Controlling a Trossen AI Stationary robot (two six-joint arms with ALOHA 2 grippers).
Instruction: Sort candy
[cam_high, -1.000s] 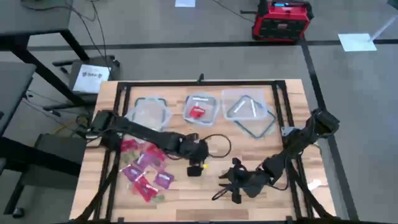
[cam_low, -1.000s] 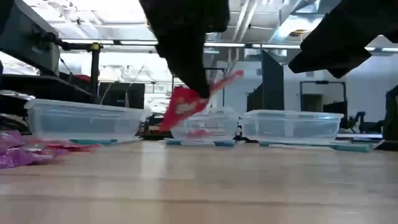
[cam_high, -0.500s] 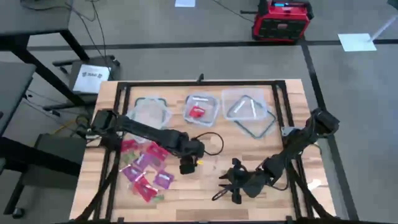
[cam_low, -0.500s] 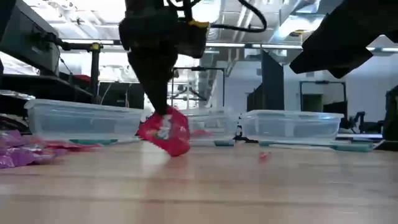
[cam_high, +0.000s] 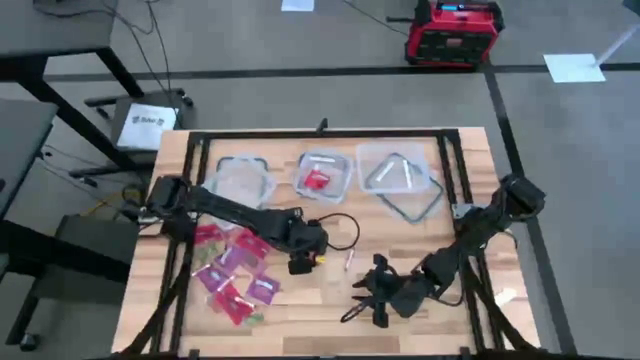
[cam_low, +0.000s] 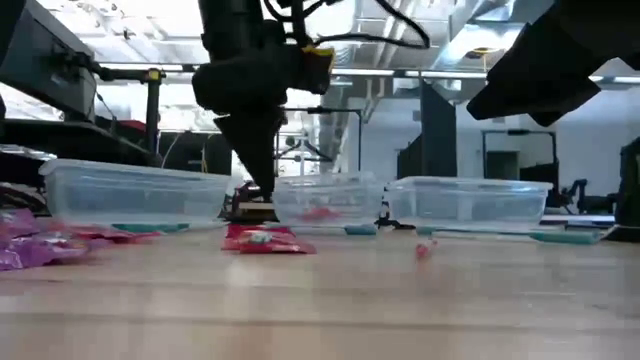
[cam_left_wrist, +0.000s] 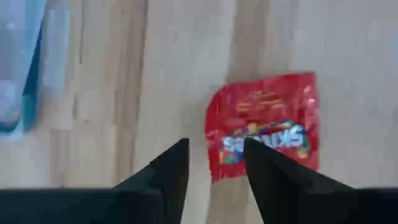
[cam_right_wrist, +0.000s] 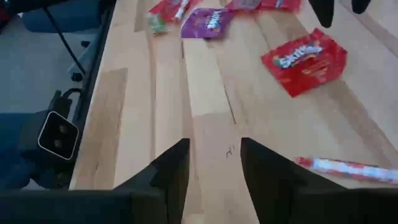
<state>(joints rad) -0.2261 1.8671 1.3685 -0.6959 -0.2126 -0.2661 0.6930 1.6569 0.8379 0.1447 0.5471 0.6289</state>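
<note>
A red candy packet (cam_left_wrist: 264, 127) lies flat on the wood, also visible in the low view (cam_low: 265, 240) and the right wrist view (cam_right_wrist: 305, 59). My left gripper (cam_left_wrist: 214, 143) hangs open just above it (cam_low: 262, 185), near the table's middle (cam_high: 300, 262), touching nothing. A pile of pink, purple and red candy (cam_high: 235, 272) lies to its left. A thin pale candy stick (cam_high: 349, 260) lies to its right. My right gripper (cam_right_wrist: 214, 142) is open and waits over the near right of the table (cam_high: 365, 300).
Three clear tubs stand in a row at the far side: left (cam_high: 243, 180), middle (cam_high: 322, 175) with red candy inside, right (cam_high: 400, 178) with a lid lying flat partly under it. A black frame (cam_high: 195, 180) runs around the tabletop. Bare wood lies between the grippers.
My left gripper has carried the red packet down and a little toward the table's left, then let it go. The packet, first hanging tilted below the fingers, now lies flat on the wood. A small piece has appeared on the table to the right of it.
</note>
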